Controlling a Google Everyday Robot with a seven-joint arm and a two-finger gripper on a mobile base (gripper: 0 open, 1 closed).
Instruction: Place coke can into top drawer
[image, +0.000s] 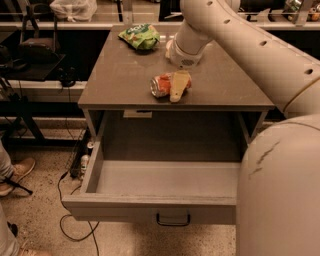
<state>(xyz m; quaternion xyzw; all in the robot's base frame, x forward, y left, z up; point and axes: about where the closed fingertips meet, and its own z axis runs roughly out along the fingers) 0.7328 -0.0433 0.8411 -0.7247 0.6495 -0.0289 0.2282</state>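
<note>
A tan shoe (15, 172) and loose black cables (70, 200) sit at the far left of the speckled floor. Beside them a square grey-brown table (115, 85) stands with its wide, shallow grey top drawer (150, 201) pulled fully out, its small dark metal handle (172, 219) facing the camera and nothing visible inside. At the back of the tabletop lies a crumpled green snack bag (140, 36), well apart from the action.

Nearer the front edge, the small orange-red aluminium coke can (161, 86) lies on its side, silver end turned left, directly above the open drawer. The robot's tan two-finger gripper (178, 89) is down at the can's right half and touching it. Whether it is spread around the can or already clamped on it cannot be told from this angle. The thick cream arm (240, 40) sweeps in from the upper right, and the robot's pale body (280, 190) fills the lower right corner.

The step in hand looks like the grasp. A can on its side rolls easily, so the grip probably needs to close squarely across the barrel, near its middle, before any lift. After that the can should rise clear of the tabletop, travel forward past the table's front edge, and come down low into the drawer before release.
</note>
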